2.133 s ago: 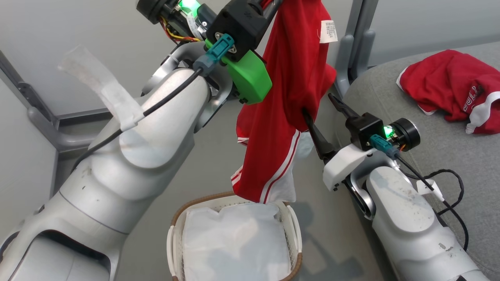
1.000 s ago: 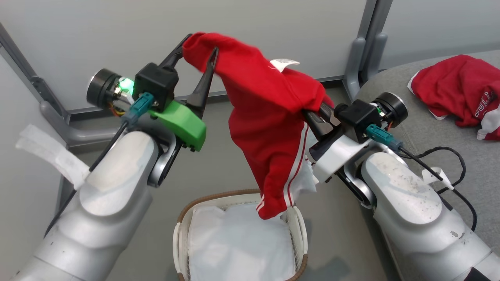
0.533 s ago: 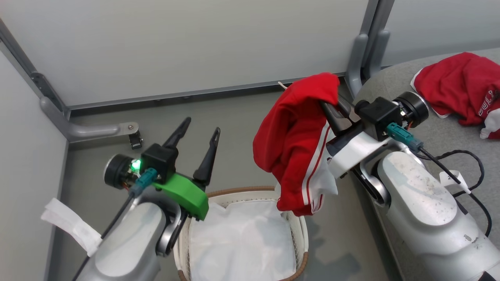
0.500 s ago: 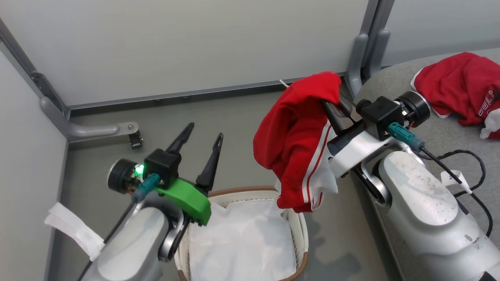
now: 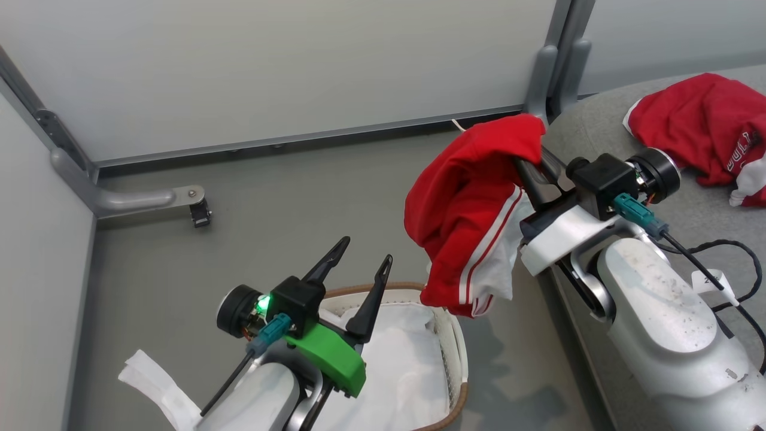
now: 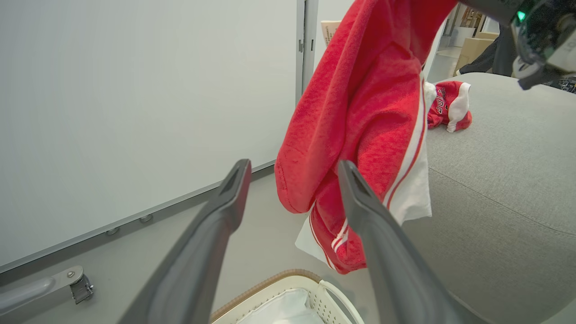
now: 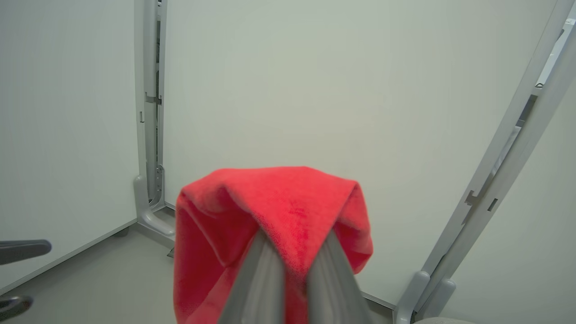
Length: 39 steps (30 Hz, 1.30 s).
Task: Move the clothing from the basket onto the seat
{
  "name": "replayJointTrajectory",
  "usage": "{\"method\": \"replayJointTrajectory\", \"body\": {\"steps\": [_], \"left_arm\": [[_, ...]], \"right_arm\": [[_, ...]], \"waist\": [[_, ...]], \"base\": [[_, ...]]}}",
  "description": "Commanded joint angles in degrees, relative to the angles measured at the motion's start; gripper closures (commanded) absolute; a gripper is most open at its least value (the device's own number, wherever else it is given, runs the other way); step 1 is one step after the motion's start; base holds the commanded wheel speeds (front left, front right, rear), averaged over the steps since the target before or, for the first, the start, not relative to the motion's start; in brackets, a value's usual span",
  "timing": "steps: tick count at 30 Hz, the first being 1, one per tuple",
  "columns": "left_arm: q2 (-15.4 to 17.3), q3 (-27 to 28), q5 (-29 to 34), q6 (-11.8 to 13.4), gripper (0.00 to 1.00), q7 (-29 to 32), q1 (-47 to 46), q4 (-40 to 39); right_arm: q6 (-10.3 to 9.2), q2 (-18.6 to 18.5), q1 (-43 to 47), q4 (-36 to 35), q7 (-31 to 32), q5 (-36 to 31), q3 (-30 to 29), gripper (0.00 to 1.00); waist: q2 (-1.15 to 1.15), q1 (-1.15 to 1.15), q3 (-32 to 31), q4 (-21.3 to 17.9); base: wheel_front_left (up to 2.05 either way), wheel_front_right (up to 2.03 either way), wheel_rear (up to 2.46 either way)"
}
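A red garment with white stripes (image 5: 473,209) hangs from my right gripper (image 5: 529,164), which is shut on its upper fold; the right wrist view shows the red cloth (image 7: 279,211) draped over the closed fingers. It dangles above the basket's right rim, beside the seat's edge. My left gripper (image 5: 366,260) stands open and empty over the basket (image 5: 458,359), and its wrist view shows the hanging garment (image 6: 360,126) just beyond the spread fingers (image 6: 369,211). Another red garment (image 5: 700,129) lies on the grey seat (image 5: 598,129). A white cloth (image 5: 401,371) lines the basket.
Pale partition walls with grey metal posts (image 5: 553,60) close off the back and left. A bracket with a castor (image 5: 197,212) sits on the grey floor (image 5: 269,203). A black cable (image 5: 736,257) trails over the seat near my right forearm.
My left gripper let go of the garment, opened wide and dropped down toward the basket. The right gripper has closed on the garment and taken it over.
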Motion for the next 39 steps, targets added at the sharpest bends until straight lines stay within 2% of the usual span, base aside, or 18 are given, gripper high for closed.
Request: {"method": "replayJointTrajectory", "body": {"steps": [1,11,29,35,39], "left_arm": [[-0.42,0.15,0.55,0.01,0.00,-0.31,1.22,-0.36],[-1.57,1.40,1.93,-0.39,0.00,-0.28,2.82,-1.83],[-3.12,1.08,5.73,-2.02,0.00,-0.29,1.83,-1.12],[-3.37,0.85,6.12,-2.45,0.00,-0.28,1.25,-0.69],[-3.50,0.60,6.42,-2.71,0.00,-0.28,0.99,-0.41]], "right_arm": [[-0.08,-0.26,0.85,-0.39,-0.30,-0.44,-0.40,1.00],[-0.08,-0.46,2.13,-1.33,-0.30,-1.59,-2.83,1.00],[-0.08,-1.78,7.78,-5.98,-0.30,-3.55,-10.85,1.00],[-0.08,-1.64,9.43,-6.39,-0.30,-3.71,-12.74,1.00],[-0.08,-1.63,9.90,-6.75,-0.30,-3.86,-13.82,1.00]], "waist": [[0.00,0.00,0.21,-0.59],[0.00,0.00,1.14,-5.05],[0.00,0.00,5.36,-21.28],[0.00,0.00,6.15,-24.04],[0.00,0.00,6.62,-24.55]], "base": [[0.00,0.00,0.00],[0.00,0.00,0.00],[0.00,0.00,0.00],[0.00,0.00,0.00],[0.00,0.00,0.00]]}}
